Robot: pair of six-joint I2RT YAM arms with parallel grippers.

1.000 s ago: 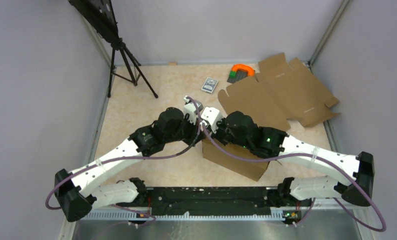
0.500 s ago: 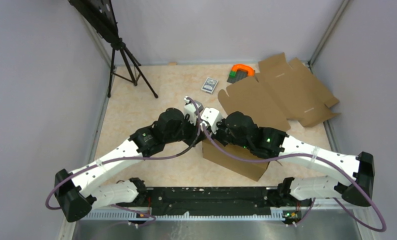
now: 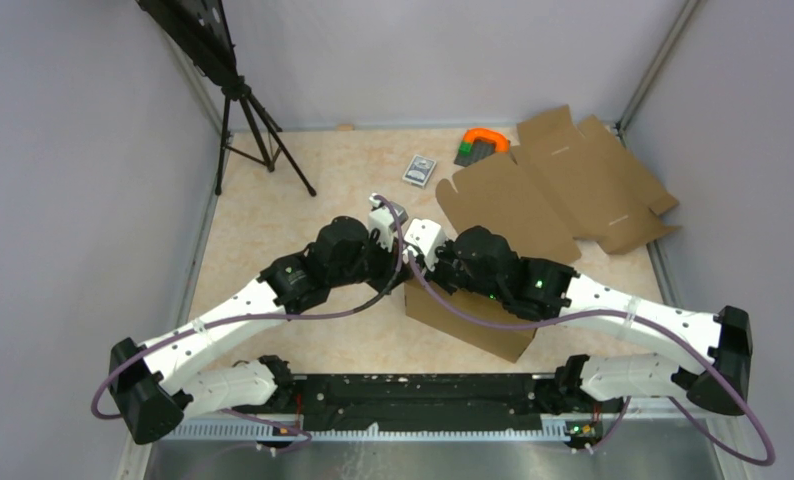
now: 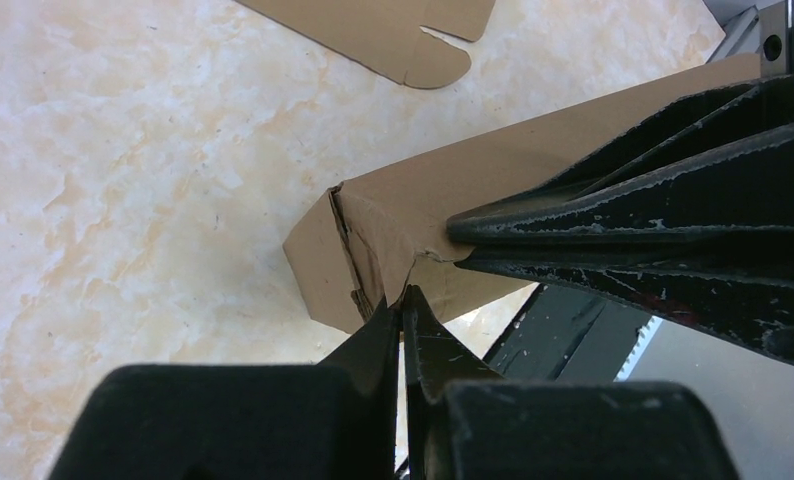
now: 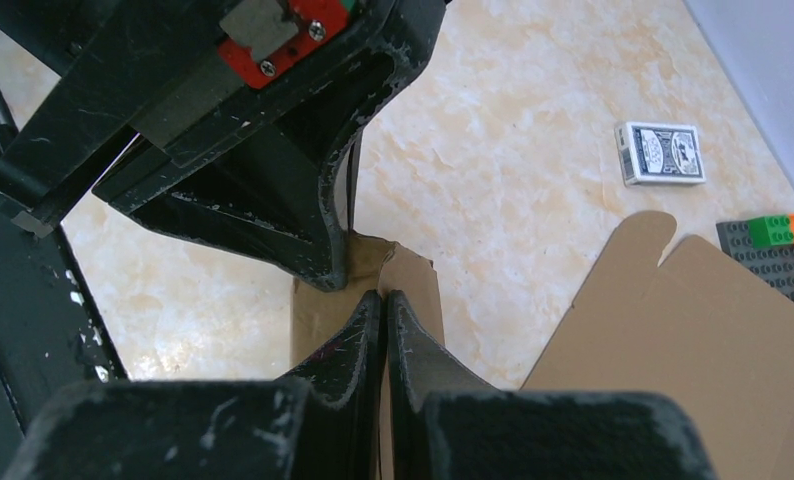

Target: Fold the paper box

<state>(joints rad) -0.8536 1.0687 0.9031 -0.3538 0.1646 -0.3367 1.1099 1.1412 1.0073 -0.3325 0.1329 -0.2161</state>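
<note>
Brown paper box (image 3: 468, 318) sits close to the bases, right of centre, partly under your right arm. Your left gripper (image 4: 401, 300) and right gripper (image 5: 381, 300) are both closed tight, tips against the box's crumpled left corner. Further out is the card pack (image 5: 661, 153): patterned back, no legible text. The flat cardboard blank (image 3: 563, 190) and orange-grey bricks (image 3: 481, 143) are far right.

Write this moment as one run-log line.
paper box: partly folded | left jaws: shut, at box corner | right jaws: shut, at box edge
</note>
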